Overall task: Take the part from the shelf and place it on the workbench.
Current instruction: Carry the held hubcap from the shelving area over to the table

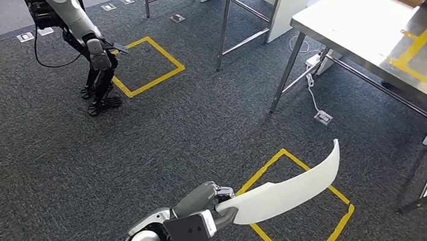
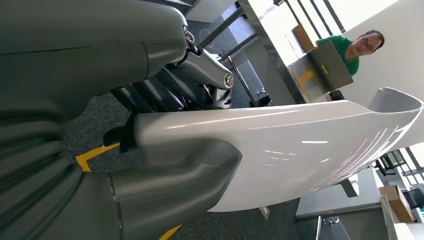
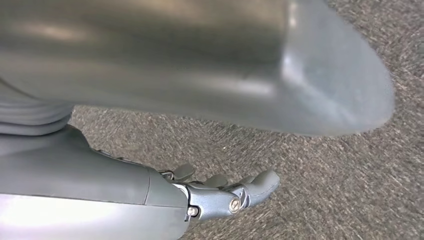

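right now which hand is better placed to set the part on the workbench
Left. The left hand already grips the white part, which points toward the workbench. The right hand hangs over the carpet, holding nothing.

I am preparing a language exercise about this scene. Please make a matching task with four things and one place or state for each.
Things:
1. white part
2. right hand
3. workbench
4. second robot

States or places:
A. holds nothing, above the carpet
B. stands beside a yellow tape square
C. held by the left hand
D. bears yellow tape on its top

Pairs: 1-C, 2-A, 3-D, 4-B
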Available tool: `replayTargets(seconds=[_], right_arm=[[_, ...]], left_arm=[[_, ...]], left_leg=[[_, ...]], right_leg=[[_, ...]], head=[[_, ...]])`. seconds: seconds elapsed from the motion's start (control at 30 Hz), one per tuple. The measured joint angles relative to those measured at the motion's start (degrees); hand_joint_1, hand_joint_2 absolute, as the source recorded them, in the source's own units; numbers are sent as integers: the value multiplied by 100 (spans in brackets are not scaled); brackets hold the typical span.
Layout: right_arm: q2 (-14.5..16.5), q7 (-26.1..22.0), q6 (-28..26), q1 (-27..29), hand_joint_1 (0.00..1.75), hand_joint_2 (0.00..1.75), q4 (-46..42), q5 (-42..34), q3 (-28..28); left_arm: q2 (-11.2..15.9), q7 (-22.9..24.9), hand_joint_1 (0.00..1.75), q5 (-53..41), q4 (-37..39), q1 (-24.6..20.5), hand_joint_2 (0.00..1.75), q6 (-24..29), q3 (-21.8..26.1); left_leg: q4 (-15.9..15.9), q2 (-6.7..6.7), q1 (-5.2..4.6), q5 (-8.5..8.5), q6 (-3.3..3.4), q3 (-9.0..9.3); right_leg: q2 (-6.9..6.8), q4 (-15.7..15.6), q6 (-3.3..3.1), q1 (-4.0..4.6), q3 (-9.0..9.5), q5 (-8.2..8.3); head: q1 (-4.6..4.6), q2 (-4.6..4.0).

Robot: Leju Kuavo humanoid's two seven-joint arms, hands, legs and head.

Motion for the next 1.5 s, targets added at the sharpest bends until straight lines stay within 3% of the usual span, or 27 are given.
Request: replayTargets(seconds=[0.07, 0.13, 0.2, 0.3, 0.33, 0.37, 0.4, 0.43, 0.47, 0.53, 0.63, 0.7, 0.77, 0.83, 0.87, 0.9, 0.93, 1.0, 1.07, 1.17, 1.23, 1.33, 1.37, 1.4, 1.43, 1.5], right_arm=[[1, 5, 2, -14, 0, 0, 0, 16, 1], [1, 16, 5, -10, 0, 0, 0, 34, 1], [1, 27, 7, -10, 0, 0, 0, 47, 2], [1, 34, 7, -29, 0, 0, 0, 67, 8], [1, 38, 7, -28, 0, 0, 0, 77, 9], [1, 42, 7, -24, 0, 0, 0, 86, 10], [1, 48, 7, -22, 0, 0, 0, 95, 11], [1, 54, 7, -21, 0, 0, 0, 103, 13], [2, 58, 7, -23, 0, 0, 0, 105, 14], [4, 66, 7, -29, 0, 0, 0, 107, 16], [5, 66, 7, -26, 0, 0, 0, 96, 15], [5, 61, 8, -21, 0, 0, 0, 75, 14], [7, 45, 9, -29, 0, 0, 0, 53, 14], [7, 25, 9, -33, 0, 0, 0, 40, 14], [7, 19, 9, -27, 0, 0, 0, 34, 14], [7, 16, 9, -20, 0, 0, 0, 26, 14], [6, 14, 9, -16, 0, 0, 0, 19, 14], [5, 10, 9, -23, 0, 0, 0, 11, 14], [5, 16, 9, -36, 0, 0, 0, 26, 14], [6, 40, 9, -26, 0, 0, 0, 89, 15], [5, 40, 9, -26, 0, 0, 0, 124, 17], [5, 37, 9, -36, 0, 0, 0, 144, 19], [5, 39, 9, -33, 0, 0, 0, 148, 19], [5, 43, 9, -29, 0, 0, 0, 151, 19], [6, 48, 9, -26, 0, 0, 0, 152, 19], [7, 57, 9, -26, 0, 0, 0, 152, 20]], left_arm=[[-5, -2, 175, 4, 1, -7, 175, -1, 0], [-20, -2, 175, 11, 1, -21, 175, -2, 0], [-36, 3, 175, 17, 0, -47, 175, -2, 0], [-33, 22, 175, 20, 15, -67, 175, -2, 0], [-27, 28, 175, 20, 28, -64, 175, -2, 0], [-22, 31, 175, 20, 39, -63, 175, -2, 0], [-19, 36, 175, 20, 47, -64, 175, -2, 0], [-19, 42, 175, 19, 51, -68, 175, -2, 0], [-21, 51, 175, 17, 51, -74, 175, -2, 0], [-28, 72, 175, 9, 49, -88, 175, -2, 0], [-46, 96, 175, -6, 45, -96, 175, -2, 0], [-71, 101, 175, -10, 36, -105, 175, -2, 0], [-91, 102, 175, -11, 29, -115, 175, -3, 0], [-93, 103, 175, -13, 35, -112, 175, -10, 0], [-92, 103, 175, -13, 41, -108, 175, -18, 0], [-92, 102, 175, -13, 46, -106, 175, -27, 0], [-93, 100, 175, -13, 49, -105, 175, -39, 0], [-99, 86, 175, -11, 49, -109, 175, -57, 0], [-107, 67, 175, 5, 49, -116, 175, -92, 0], [-126, 50, 175, 30, 50, -139, 175, -177, 0], [-138, 45, 175, 31, 50, -165, 175, -197, 0], [-131, 46, 175, 31, 71, -175, 175, -208, 0], [-125, 48, 175, 31, 83, -172, 175, -211, 0], [-121, 48, 175, 31, 92, -170, 175, -215, 0], [-119, 48, 175, 31, 97, -172, 175, -216, 0], [-119, 46, 175, 31, 98, -179, 175, -216, 0]], left_leg=[[5, 35, -22, -15, -61, 10], [-3, 62, -23, -20, -130, 19], [136, -14, -11, -126, -192, -31], [1085, -182, 1, -608, -237, -474], [1411, -198, 2, -716, -243, -641], [1571, -204, 3, -718, -246, -735], [1515, -208, 6, -607, -244, -724], [1245, -218, 10, -410, -236, -607], [850, -256, 17, -195, -224, -426], [209, -360, 21, 28, -194, -132], [39, -377, -4, 45, -101, -65], [7, -322, 5, 74, -21, -59], [-15, -248, 18, 88, 35, -56], [-15, -165, 9, 83, 56, -64], [-14, -125, 6, 81, 57, -66], [-13, -90, 5, 78, 56, -66], [-11, -59, 5, 75, 51, -61], [-3, -4, -8, 59, 21, -47], [4, 35, -32, 41, -35, -36], [-1, 71, -31, 26, -136, -22], [220, -28, -16, -132, -197, -108], [1256, -190, 0, -643, -244, -588], [1527, -200, 1, -717, -249, -724], [1603, -205, 2, -679, -249, -770], [1442, -210, 5, -532, -242, -701], [674, -296, 17, -139, -217, -339]], right_leg=[[-72, -361, -64, 38, 168, 76], [-16, -373, -132, 49, 159, 85], [31, -404, -204, 23, 177, 106], [110, -421, -266, 9, 190, 116], [144, -419, -270, 12, 189, 115], [180, -415, -271, 13, 189, 113], [220, -409, -269, 13, 192, 111], [263, -402, -263, 11, 198, 108], [305, -392, -251, 8, 203, 102], [380, -358, -197, 18, 188, 86], [447, -368, -82, 5, 155, 102], [380, -273, -19, -6, 115, 33], [238, 237, 26, -6, -116, -260], [176, 997, 59, -7, -487, -600], [172, 1223, 68, -8, -601, -655], [166, 1232, 70, -8, -607, -596], [145, 989, 65, -8, -484, -433], [18, 168, 30, 8, -57, -72], [-73, -324, -47, 39, 184, 65], [-11, -387, -165, 45, 181, 75], [40, -415, -237, 16, 198, 101], [124, -421, -288, 9, 204, 104], [160, -419, -289, 11, 205, 103], [198, -416, -288, 11, 207, 102], [241, -411, -284, 10, 212, 100], [326, -394, -258, 10, 224, 87]], head=[[-6, 0], [-15, 0], [-24, 0], [-65, 0], [-73, 0], [-77, 0], [-81, 0], [-85, 0], [-91, 0], [-96, 0], [-94, 0], [-79, 0], [-40, 0], [-16, 0], [-15, 0], [-13, 0], [-11, 0], [-5, 0], [-7, 0], [-14, 0], [-29, 0], [-70, 0], [-76, 0], [-80, 0], [-84, 0], [-92, 0]])
